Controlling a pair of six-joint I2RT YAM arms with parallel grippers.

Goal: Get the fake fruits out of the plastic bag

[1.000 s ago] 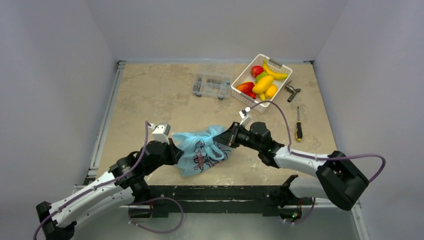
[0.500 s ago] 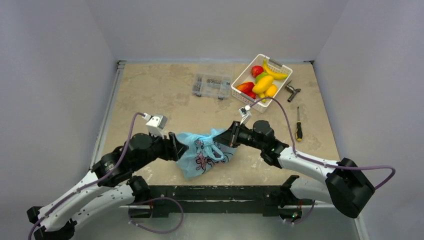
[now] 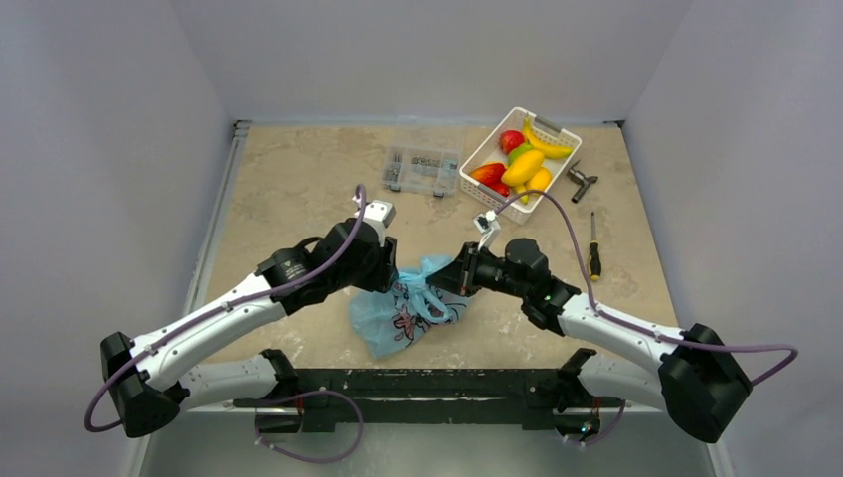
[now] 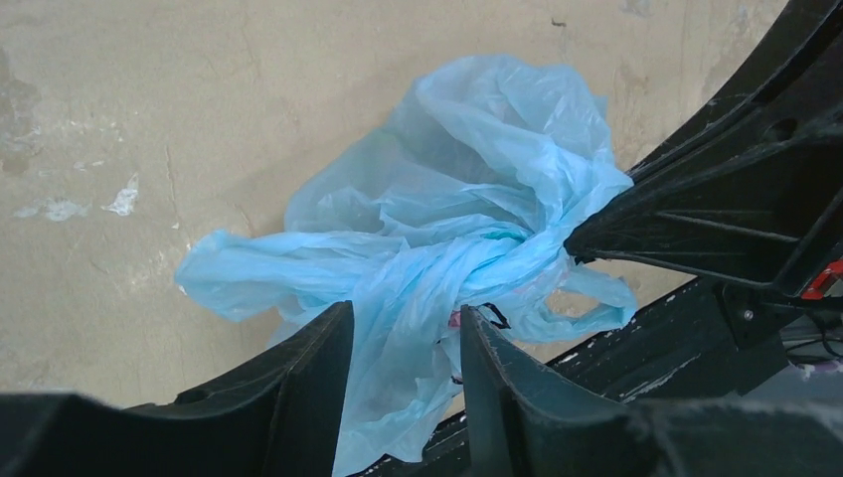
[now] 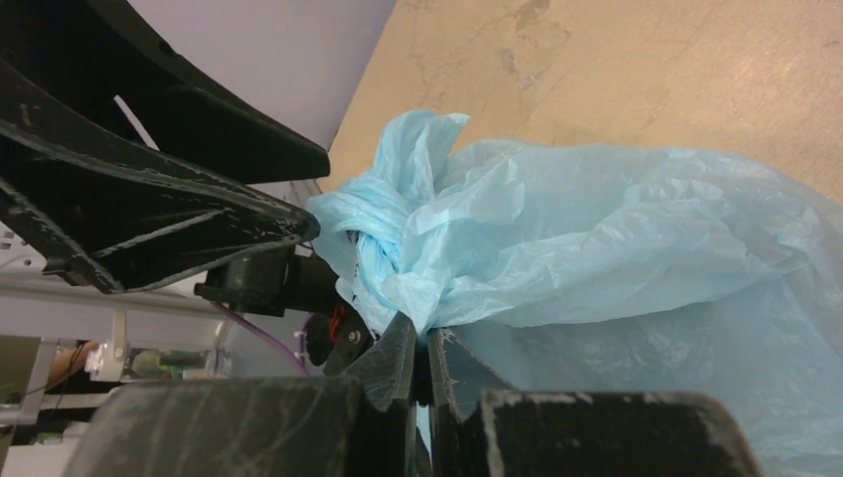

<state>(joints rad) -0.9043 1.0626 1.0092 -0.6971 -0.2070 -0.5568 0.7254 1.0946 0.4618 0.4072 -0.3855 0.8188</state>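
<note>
The light blue plastic bag [image 3: 398, 313] lies crumpled near the table's front edge. The fake fruits are in the white basket. My left gripper [image 3: 390, 276] is at the bag's upper left. In the left wrist view the left gripper [image 4: 403, 323] is open, its fingers [image 4: 318, 368] standing apart with a twisted fold of the bag [image 4: 467, 179] between them. My right gripper [image 3: 449, 281] is at the bag's upper right. In the right wrist view the right gripper [image 5: 422, 333] is shut on a bunched edge of the bag [image 5: 596, 229].
A white basket [image 3: 489, 143] with a banana, mangoes and red fruit stands at the back right. A clear parts box [image 3: 421, 170] lies left of it. A metal tool [image 3: 580, 182] and a screwdriver [image 3: 593, 248] lie at the right. The black front rail [image 3: 427, 383] runs just below the bag.
My left arm has swung from the bag's left side forward and right, to its top. My right gripper has kept its hold and barely moved. The bag is bunched more tightly.
</note>
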